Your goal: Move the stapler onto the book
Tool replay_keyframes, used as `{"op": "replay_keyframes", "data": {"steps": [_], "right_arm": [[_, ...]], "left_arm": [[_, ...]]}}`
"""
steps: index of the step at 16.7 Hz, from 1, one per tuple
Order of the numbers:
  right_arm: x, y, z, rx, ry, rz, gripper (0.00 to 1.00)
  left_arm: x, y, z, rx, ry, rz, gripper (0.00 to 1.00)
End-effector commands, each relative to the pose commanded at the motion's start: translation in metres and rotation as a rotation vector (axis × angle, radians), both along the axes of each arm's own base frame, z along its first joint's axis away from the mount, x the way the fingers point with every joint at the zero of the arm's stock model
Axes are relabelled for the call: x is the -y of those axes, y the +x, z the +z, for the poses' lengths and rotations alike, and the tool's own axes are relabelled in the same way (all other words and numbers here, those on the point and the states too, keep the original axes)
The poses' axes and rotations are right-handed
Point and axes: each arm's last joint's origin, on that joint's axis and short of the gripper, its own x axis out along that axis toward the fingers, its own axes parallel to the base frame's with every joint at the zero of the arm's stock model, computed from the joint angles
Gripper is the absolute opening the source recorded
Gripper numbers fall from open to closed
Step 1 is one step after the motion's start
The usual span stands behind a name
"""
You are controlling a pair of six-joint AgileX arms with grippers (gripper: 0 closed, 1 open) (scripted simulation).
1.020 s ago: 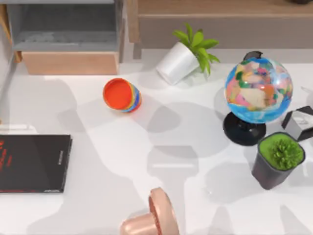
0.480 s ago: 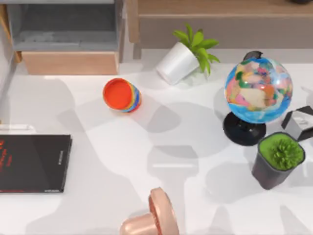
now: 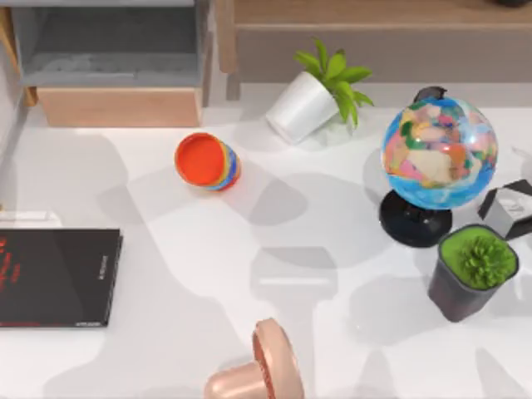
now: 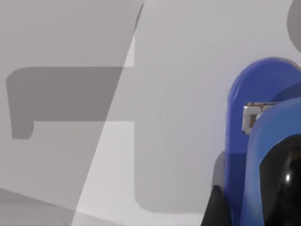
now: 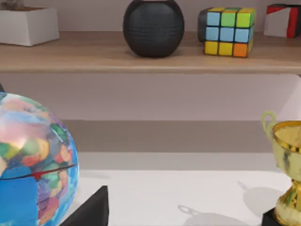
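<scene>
the left wrist view looks down past the stapler [image 4: 244,141], a bright blue oblong seen very close, with a dark black part [image 4: 282,188] across its near end; whether the left jaws are closed on it or merely beside it cannot be told here. under it lies the pale table [image 4: 178,70], crossed by broad grey shadows

the right wrist view faces the far wall, and how wide the right jaws stand cannot be told. in it a colourful globe [image 5: 33,160] sits close by, a gold trophy [image 5: 287,174] stands further off on the table, and a wooden shelf [image 5: 94,56] carries a dark round speaker [image 5: 153,27], a puzzle cube [image 5: 230,30] and a white box [image 5: 28,24]

from above, the book [image 3: 54,277] lies flat at the left edge of the table [image 3: 274,208], black with red lettering, partly cut by the frame. a pink-copper mushroom-shaped object [image 3: 253,374] lies on its side at the near edge, well apart from the book. a rainbow-banded orange cup [image 3: 208,162] lies tipped toward the far middle, and a white pot with a green plant [image 3: 316,96] leans beyond it. on the right the globe [image 3: 439,154] stands on its black base, with a dark pot of green grass [image 3: 474,273] just near of it
</scene>
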Motion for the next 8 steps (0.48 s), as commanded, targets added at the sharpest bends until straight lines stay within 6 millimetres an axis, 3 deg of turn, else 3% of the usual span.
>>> {"op": "replay_keyframes", "data": {"steps": [8], "right_arm": [[0.0, 0.0, 0.0, 0.0, 0.0, 0.0, 1.0]], "left_arm": [[0.0, 0.0, 0.0, 0.0, 0.0, 0.0, 0.0]]}}
